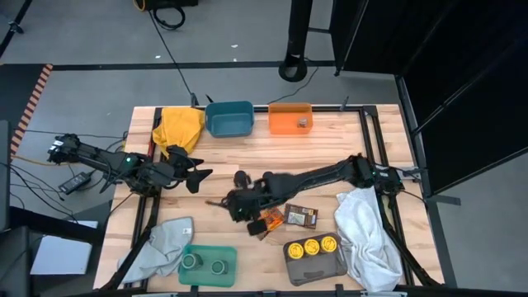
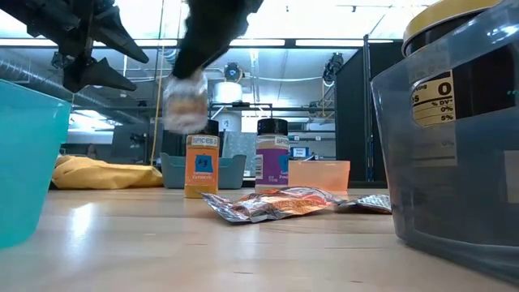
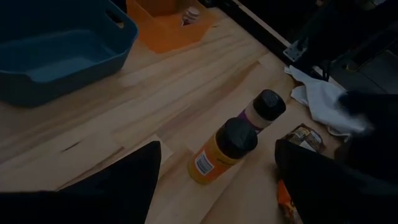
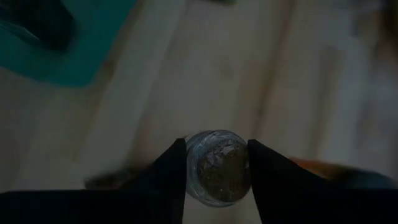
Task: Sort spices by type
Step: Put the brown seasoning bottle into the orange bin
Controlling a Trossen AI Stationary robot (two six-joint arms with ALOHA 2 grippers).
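My right gripper (image 1: 233,206) (image 4: 217,165) is shut on a small clear jar (image 2: 185,101) with brownish contents, held in the air over the middle of the table. My left gripper (image 1: 198,177) (image 2: 105,53) is open and raised. It is left of two upright dark-lidded jars, one orange (image 3: 221,152) (image 2: 202,166) and one purple-labelled (image 3: 264,111) (image 2: 272,161), and touches neither. An orange packet (image 1: 272,221) and a brown packet (image 1: 301,216) lie flat near the right gripper. Three yellow-lidded jars (image 1: 312,246) stand in a grey tray, two green-lidded jars (image 1: 206,264) in a green tray, and one jar (image 1: 303,123) in the orange bin. My right gripper pinches the clear jar between its two fingers (image 4: 177,171), which lie on opposite sides of its round wall (image 4: 194,163). The fingers slant downward from above. The jar is lifted clear of the table and sits between the fingers.
A blue bin (image 1: 229,120) and an orange bin (image 1: 285,124) stand at the far edge. A yellow cloth (image 1: 180,128) lies far left, a grey cloth (image 1: 161,243) near left and a white cloth (image 1: 367,235) near right. Bare wood shows between the bins and the jars.
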